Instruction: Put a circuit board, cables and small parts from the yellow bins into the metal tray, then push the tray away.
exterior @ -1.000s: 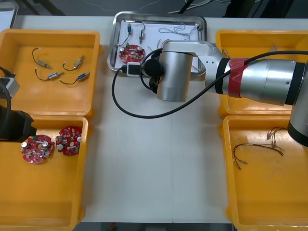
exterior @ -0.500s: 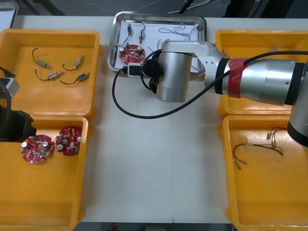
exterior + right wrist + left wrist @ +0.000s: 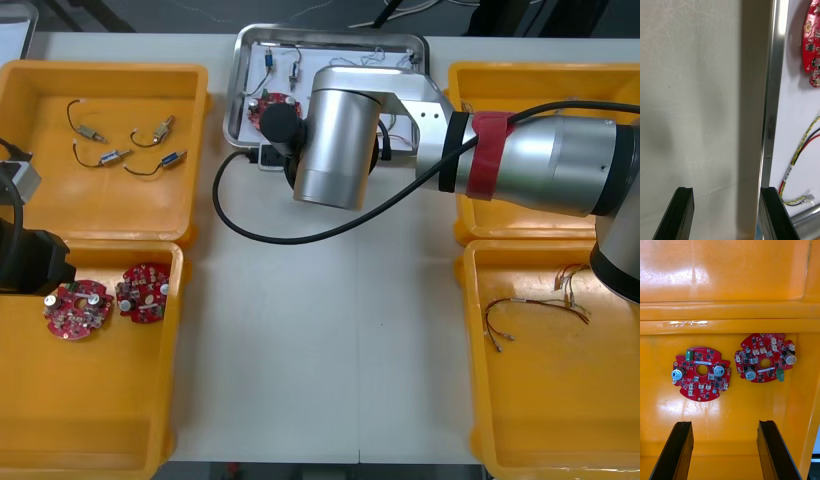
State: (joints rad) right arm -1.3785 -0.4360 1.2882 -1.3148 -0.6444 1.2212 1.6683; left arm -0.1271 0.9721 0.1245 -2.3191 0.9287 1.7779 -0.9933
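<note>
My right gripper (image 3: 727,195), wide, has one finger over the tray (image 3: 768,112) rim; pushing toward 12 o'clock, it could ride over and snag the cable (image 3: 799,152). Left gripper (image 3: 724,427) idles wide at 8 o'clock.

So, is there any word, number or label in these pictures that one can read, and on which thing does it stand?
No text can be read.
White label strip on the first circuit board in the yellow bin: too small to read.
White label strip on the second circuit board: too small to read.
White tag on the red and yellow cable in the metal tray: print blurred, unreadable.
</note>
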